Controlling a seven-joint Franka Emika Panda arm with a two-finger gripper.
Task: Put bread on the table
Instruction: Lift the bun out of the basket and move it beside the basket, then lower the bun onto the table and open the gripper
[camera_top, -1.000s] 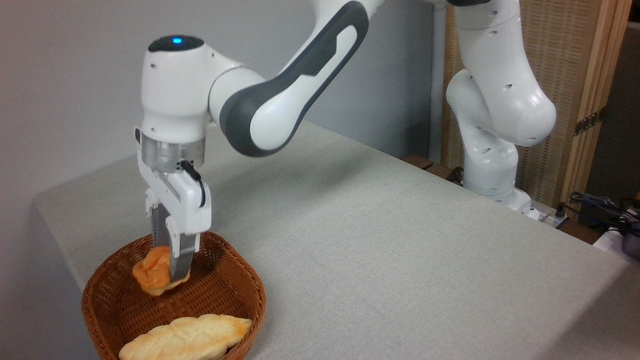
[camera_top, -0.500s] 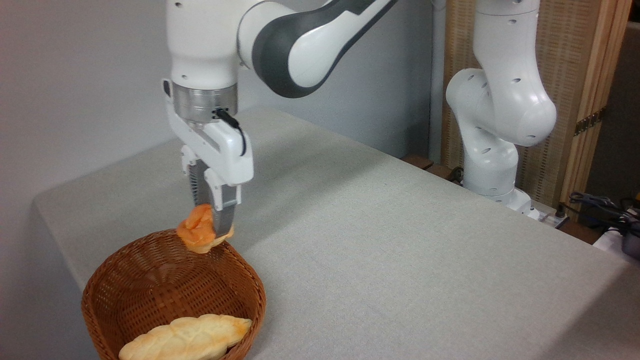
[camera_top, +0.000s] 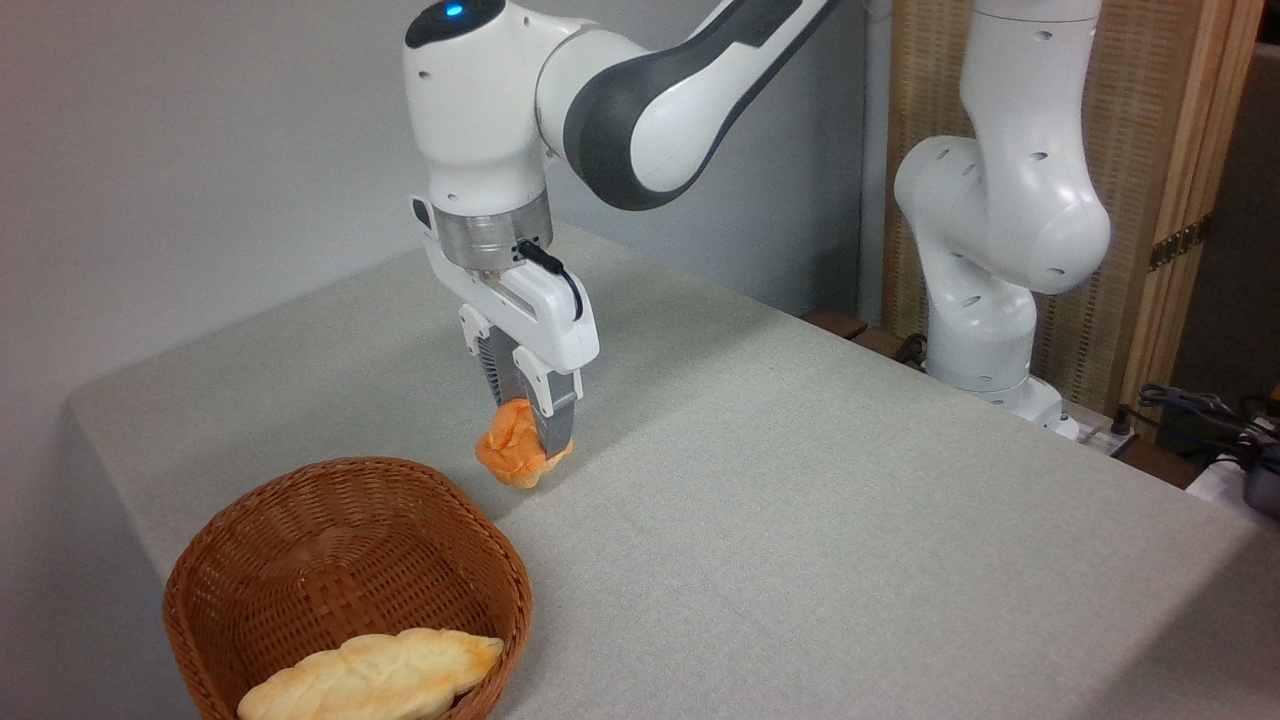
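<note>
A large bench draped in grey-beige woven cloth carries a round brown wicker basket at its near left. The white arm's end effector, clamped on a small orange-golden knotted bun, hangs above open cloth beyond the basket's far rim. Mid-transfer; next likely lower and release, with ample room rightward.

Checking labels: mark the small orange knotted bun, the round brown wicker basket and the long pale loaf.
small orange knotted bun (camera_top: 512, 452), fixed camera, folded top
round brown wicker basket (camera_top: 345, 470), fixed camera, far rim
long pale loaf (camera_top: 372, 674), fixed camera, middle of crust
</note>
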